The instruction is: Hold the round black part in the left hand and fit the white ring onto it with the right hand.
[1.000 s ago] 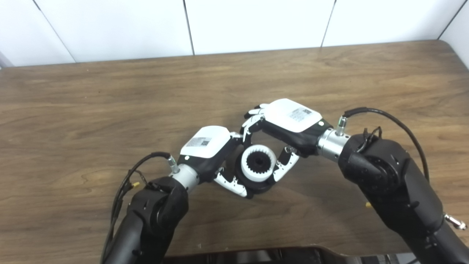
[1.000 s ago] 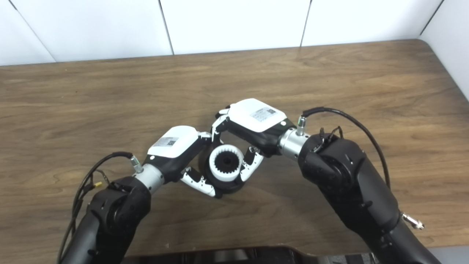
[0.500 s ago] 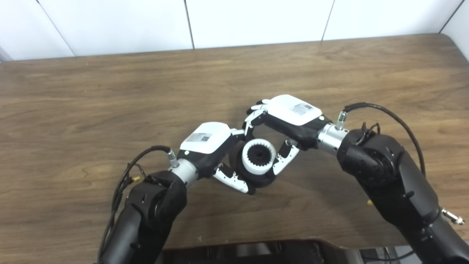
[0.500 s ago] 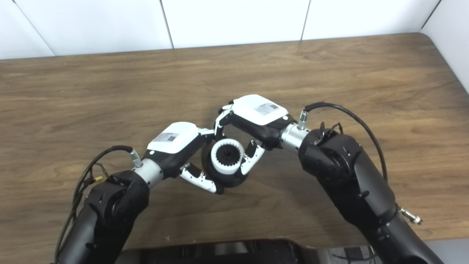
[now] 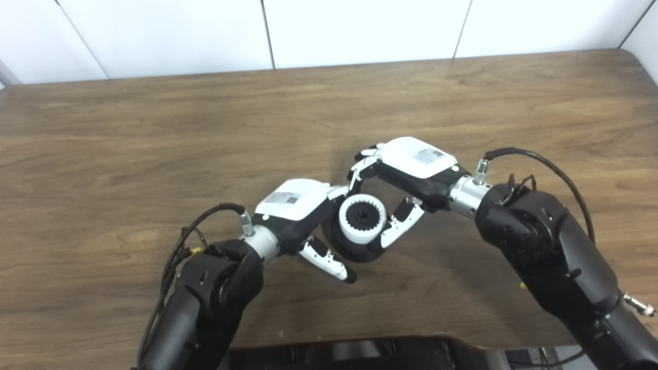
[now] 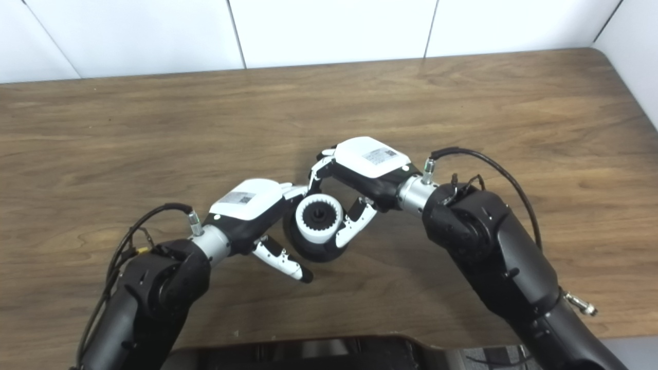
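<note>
The left hand (image 5: 295, 208) has let go, its thumb now swung out toward 5 o'clock, while the right hand (image 5: 406, 174) grips the ring (image 5: 364, 221) seated on the black part (image 5: 354, 249) mid-table (image 5: 128, 154), so fitting looks done.

I can't see where the left hand (image 5: 298, 211) meets the round black part (image 5: 354, 250): the white back of the hand covers its fingers, so whether they touch the part is beyond me. The white ring (image 5: 363, 219) hides some of the part's top face, and the right hand (image 6: 366, 174) covers its far-right rim. The printed labels on both hands are too small to read. Both arms run off the near edge, and the desk (image 6: 540, 118) is cut off left and right.
</note>
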